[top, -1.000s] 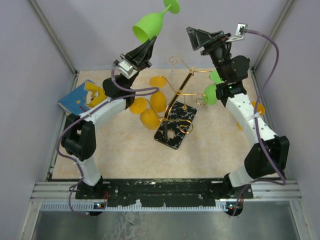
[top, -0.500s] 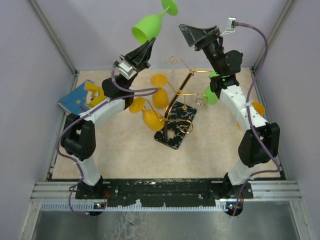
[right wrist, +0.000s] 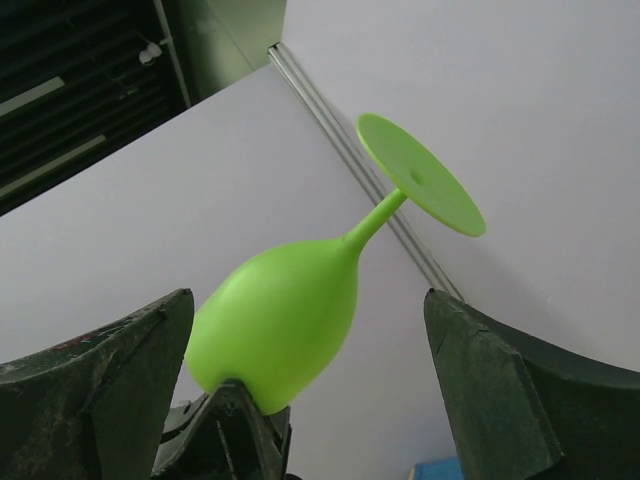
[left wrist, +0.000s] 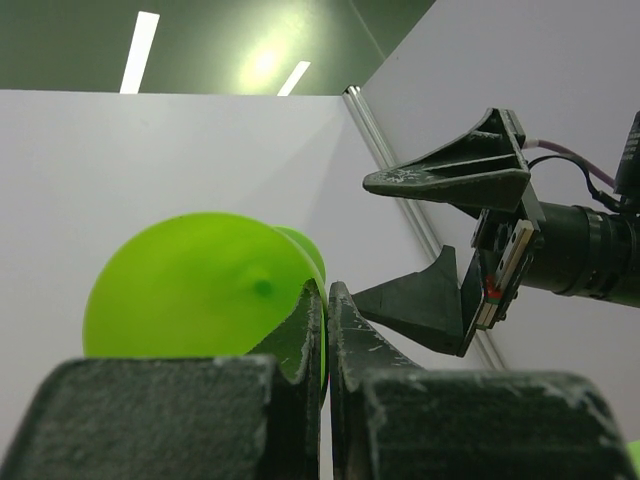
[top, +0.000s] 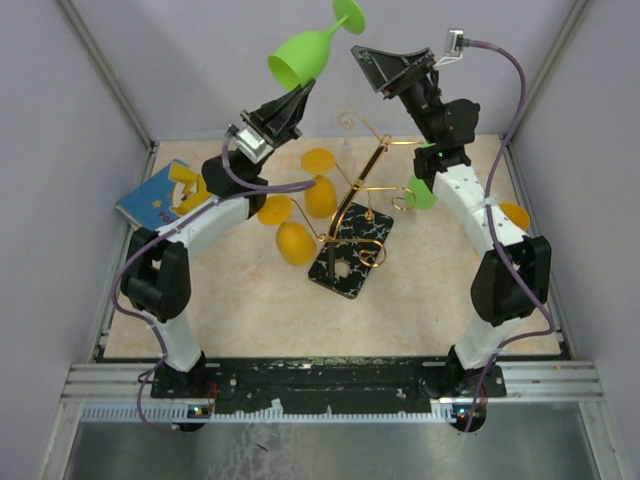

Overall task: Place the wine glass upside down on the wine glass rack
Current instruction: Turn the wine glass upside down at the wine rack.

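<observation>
Top view: the left gripper (top: 298, 98) pinches the green wine glass (top: 303, 58) by its rim, high over the worktop's far edge. The wine glass rack (top: 350, 250) stands mid-worktop, and the right gripper (top: 368, 70) gapes wide.
Left wrist: the jaws are clamped on the rim, seemingly.
Right wrist: the glass is tilted, foot uppermost.

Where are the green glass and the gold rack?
green glass (top: 305, 57): top camera, on its bowl.
gold rack (top: 352, 248): top camera, on its black base.

Bright, even light from ceiling strips (left wrist: 138, 52) reaches you with only faint shadows on the table (top: 420, 300), while the near fingers (left wrist: 160, 410) blur softly before a sharp glass (left wrist: 190, 290).
</observation>
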### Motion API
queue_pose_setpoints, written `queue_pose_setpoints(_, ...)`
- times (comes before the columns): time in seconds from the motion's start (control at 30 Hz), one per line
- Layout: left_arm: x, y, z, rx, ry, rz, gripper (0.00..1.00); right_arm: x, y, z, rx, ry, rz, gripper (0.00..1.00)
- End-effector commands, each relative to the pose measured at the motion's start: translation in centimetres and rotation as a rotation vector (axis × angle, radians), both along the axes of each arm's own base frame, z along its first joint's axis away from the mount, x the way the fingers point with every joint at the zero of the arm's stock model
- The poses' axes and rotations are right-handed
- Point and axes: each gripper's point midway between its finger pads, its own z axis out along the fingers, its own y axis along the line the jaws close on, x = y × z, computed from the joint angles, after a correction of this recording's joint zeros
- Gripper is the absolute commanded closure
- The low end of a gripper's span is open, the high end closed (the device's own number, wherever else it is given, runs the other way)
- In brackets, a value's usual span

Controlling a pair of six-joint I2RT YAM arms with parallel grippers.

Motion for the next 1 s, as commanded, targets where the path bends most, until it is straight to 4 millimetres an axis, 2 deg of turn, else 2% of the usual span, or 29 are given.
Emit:
queue_pose_setpoints(0.0, -3.6, 1.9, 4.4, -0.057, -0.129, -0.007, 1.00, -2.9, -0.2, 3.6, 0.035, -0.123, 0.027, 0.03)
queue_pose_setpoints(0.4, -3.9, 2.1, 5.6, -0.022, -0.177, 0.031, 1.00, -3.7, 0.6, 4.5, 0.079, -0.147, 0.086, 0.07)
queue_pose_setpoints(0.73, -3.7, 1.3, 3.6, 0.095, -0.187, 0.033, 1.00, -2.7, 3.0, 5.0, 0.132, -0.168, 0.166, 0.10)
queue_pose_setpoints(0.97, -4.4, 1.1, 3.3, 0.112, -0.189, 0.004, 1.00, -1.5, 4.4, 5.5, 0.175, -0.177, 0.199, 0.14)
